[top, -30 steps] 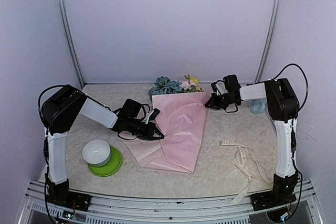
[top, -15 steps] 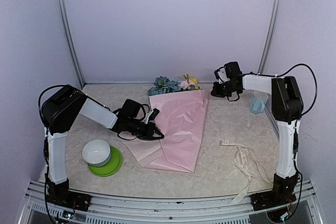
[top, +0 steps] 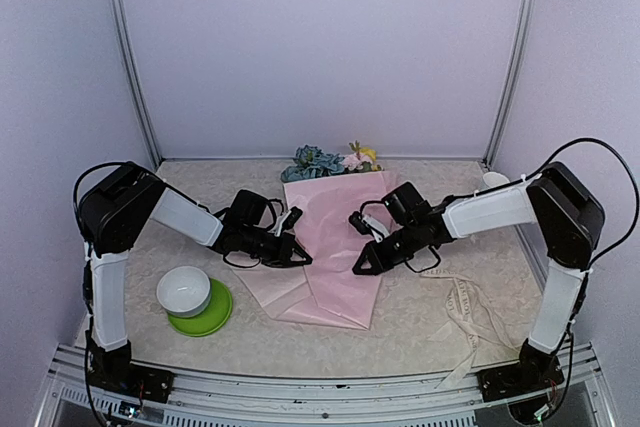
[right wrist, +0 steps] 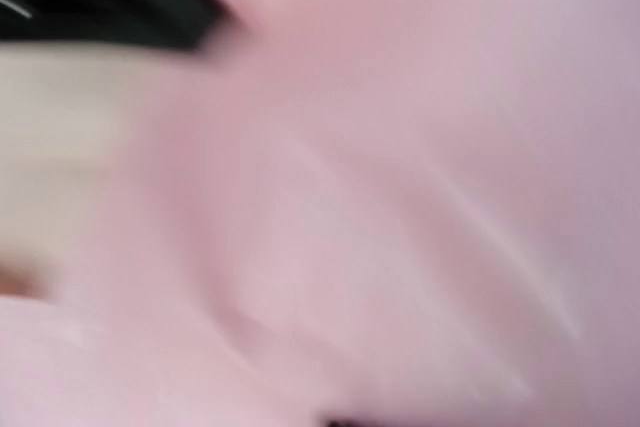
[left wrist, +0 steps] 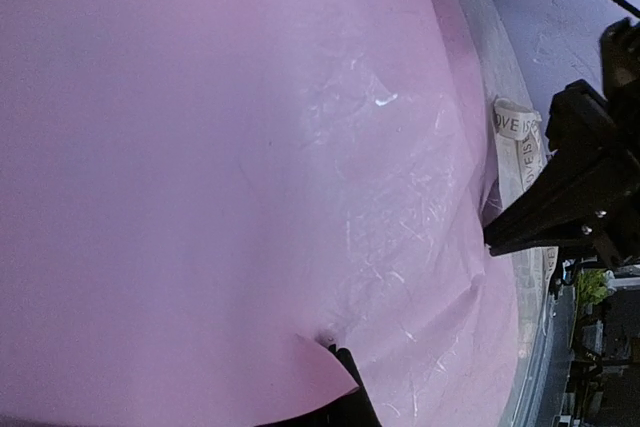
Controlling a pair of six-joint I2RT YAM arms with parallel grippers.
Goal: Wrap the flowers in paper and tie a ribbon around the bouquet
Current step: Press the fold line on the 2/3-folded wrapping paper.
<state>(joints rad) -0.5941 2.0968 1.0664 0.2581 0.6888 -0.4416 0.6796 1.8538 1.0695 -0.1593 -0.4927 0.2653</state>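
The pink paper [top: 340, 242] lies folded over the flowers as a cone, narrow end toward me. Blue, pink and yellow flower heads [top: 328, 161] stick out at its far end. My left gripper [top: 303, 260] is shut, its tip pressing a dimple into the paper's left side [left wrist: 300, 147]; a paper corner lies over the left gripper [left wrist: 342, 359]. My right gripper [top: 360, 268] is shut at the paper's right edge, and shows dark in the left wrist view [left wrist: 560, 197]. The right wrist view is a blur of pink paper [right wrist: 380, 227]. The cream ribbon [top: 465, 307] lies loose at the front right.
A white bowl [top: 184, 290] sits on a green plate [top: 212, 319] at the front left. A pale cup [top: 493, 179] peeks out behind the right arm near the back right post. Walls close in at the back and both sides.
My right arm swung from the back right, near the cup, down and left to the paper's right edge. The left arm and the paper have stayed put.
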